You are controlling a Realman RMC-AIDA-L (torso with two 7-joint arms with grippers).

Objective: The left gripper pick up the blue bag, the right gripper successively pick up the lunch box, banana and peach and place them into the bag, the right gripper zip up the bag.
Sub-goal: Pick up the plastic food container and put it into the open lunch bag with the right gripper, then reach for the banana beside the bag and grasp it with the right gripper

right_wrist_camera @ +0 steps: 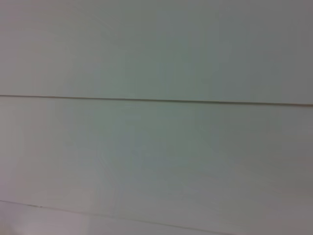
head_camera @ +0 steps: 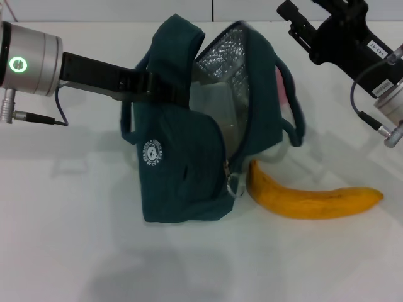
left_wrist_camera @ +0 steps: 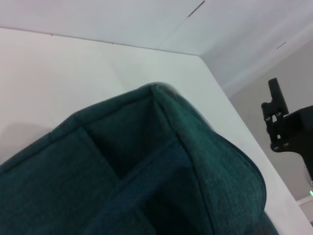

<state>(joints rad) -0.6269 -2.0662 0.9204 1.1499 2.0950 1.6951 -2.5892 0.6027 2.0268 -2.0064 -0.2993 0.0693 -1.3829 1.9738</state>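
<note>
Left gripper [head_camera: 165, 93] clamped on the blue bag [head_camera: 189, 157] rim, mouth held open. Lunch box [head_camera: 211, 104] inside bag. Banana [head_camera: 312, 200] touching bag's right base; peach [head_camera: 281, 85] partly hidden behind bag. Right gripper [head_camera: 302, 25] raised beyond bag; fingers slightly open.

Bag logo: round white emblem on the side of the blue bag [head_camera: 182, 157], a small figure in the middle with a ring of lettering around it; the letters are too small to read.
Arm label: small white tag on the black body of the right arm [head_camera: 359, 44], printed with dark characters that cannot be made out.
Second arm tag: pale label lower on the same arm, near the cable; its print is not legible.
Indicator sign: green glowing ring on the silver cuff of the left arm [head_camera: 31, 60]; no text on it.
Wrist views: no writing visible.
</note>
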